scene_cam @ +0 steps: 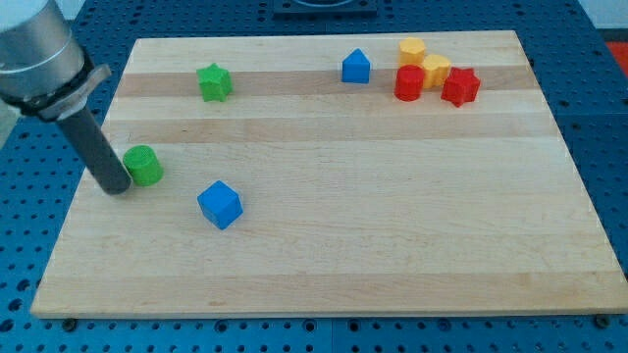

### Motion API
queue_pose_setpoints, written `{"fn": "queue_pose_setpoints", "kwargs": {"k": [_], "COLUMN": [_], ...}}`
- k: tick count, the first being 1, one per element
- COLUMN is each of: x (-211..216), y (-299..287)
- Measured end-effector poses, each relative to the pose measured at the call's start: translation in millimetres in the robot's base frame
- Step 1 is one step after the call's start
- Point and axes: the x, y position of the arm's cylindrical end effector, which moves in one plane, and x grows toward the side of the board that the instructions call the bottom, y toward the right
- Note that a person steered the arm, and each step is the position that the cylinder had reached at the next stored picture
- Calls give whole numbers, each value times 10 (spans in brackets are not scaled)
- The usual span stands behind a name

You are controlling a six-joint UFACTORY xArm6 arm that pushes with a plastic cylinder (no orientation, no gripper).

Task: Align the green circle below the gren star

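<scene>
The green circle (145, 165) lies on the wooden board (373, 245) at the view's left. The green star (214, 82) lies above it and to its right, near the board's top edge. My tip (116, 186) rests on the board right against the green circle's left side, a little lower than its middle. The dark rod slants up to the view's upper left, to the grey arm.
A blue cube (220, 204) lies below and right of the green circle. A blue house-shaped block (356, 67) sits at top centre. At top right cluster a yellow block (412, 49), another yellow block (436, 70), a red cylinder (408, 82) and a red star (460, 86).
</scene>
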Motion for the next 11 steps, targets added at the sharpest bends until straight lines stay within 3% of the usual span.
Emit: {"fn": "queue_pose_setpoints", "kwargs": {"k": [2,4,5,8,11], "x": [-355,-437,-435,-181,-532], "y": [1129,2491,2749,2344,1232]}}
